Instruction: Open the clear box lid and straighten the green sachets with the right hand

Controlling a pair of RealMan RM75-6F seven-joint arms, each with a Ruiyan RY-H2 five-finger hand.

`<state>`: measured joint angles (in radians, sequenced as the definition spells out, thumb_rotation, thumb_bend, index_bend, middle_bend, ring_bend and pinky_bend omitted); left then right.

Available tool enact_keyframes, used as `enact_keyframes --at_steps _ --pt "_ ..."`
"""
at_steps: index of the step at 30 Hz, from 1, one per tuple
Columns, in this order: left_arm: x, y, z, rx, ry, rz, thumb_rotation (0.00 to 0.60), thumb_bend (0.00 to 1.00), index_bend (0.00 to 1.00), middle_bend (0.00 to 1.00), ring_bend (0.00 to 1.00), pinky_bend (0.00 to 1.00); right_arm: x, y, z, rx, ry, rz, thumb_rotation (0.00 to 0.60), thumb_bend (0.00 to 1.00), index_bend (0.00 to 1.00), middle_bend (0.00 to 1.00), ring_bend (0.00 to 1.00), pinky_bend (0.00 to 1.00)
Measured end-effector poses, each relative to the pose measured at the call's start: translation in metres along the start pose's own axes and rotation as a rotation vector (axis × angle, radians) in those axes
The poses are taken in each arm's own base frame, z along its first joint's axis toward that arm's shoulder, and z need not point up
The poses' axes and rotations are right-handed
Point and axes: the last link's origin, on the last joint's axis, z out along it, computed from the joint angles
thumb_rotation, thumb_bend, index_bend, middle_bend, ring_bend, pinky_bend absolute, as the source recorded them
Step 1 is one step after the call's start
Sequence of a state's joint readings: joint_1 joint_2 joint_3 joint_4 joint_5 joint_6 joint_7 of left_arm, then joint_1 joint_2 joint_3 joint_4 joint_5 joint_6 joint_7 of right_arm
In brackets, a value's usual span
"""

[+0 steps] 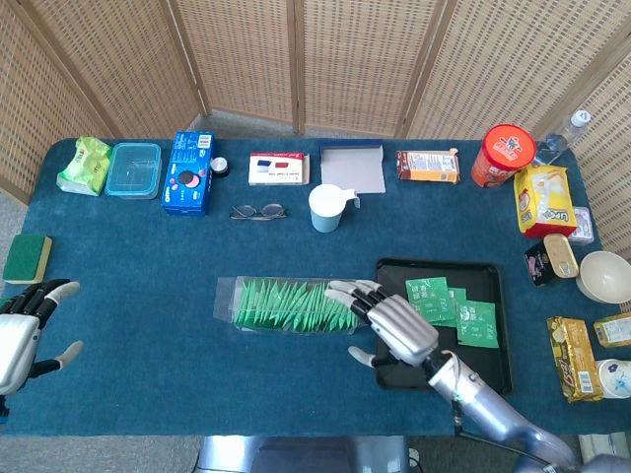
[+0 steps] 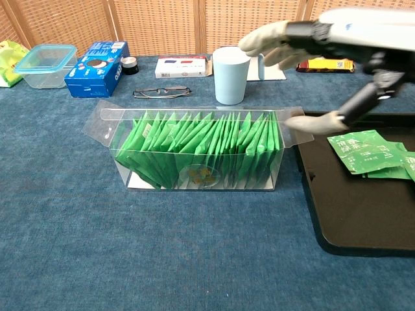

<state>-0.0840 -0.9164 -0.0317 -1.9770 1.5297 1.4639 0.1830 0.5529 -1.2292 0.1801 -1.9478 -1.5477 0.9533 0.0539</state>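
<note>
left hand (image 1: 18, 335) cropped at frame edge

The right hand (image 1: 392, 323) hovers palm-down with its fingers (image 1: 347, 290) spread, their tips over the right end of the clear box (image 1: 296, 305) of green sachets (image 1: 286, 305). Behind the knuckles lies the black tray (image 1: 434, 370) with loose sachets (image 1: 449, 307). The left hand (image 1: 25, 330) sits far beyond the fingertips, empty, fingers apart.

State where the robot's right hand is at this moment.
In the head view the right hand hovers, fingers spread, over the right end of the clear plastic box of green sachets, at the left edge of the black tray.
</note>
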Motion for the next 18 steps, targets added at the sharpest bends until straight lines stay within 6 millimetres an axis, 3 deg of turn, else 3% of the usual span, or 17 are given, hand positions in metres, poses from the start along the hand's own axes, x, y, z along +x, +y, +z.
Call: enact_keyframes --at_steps 18 --pt "-0.007 -0.002 0.009 0.004 -0.022 -0.012 0.600 0.19 0.19 0.19 0.17 0.26 -0.026 0.009 0.064 -0.095 -0.019 -0.213 0.600 0.33 0.04 0.07 0.10 0.12"
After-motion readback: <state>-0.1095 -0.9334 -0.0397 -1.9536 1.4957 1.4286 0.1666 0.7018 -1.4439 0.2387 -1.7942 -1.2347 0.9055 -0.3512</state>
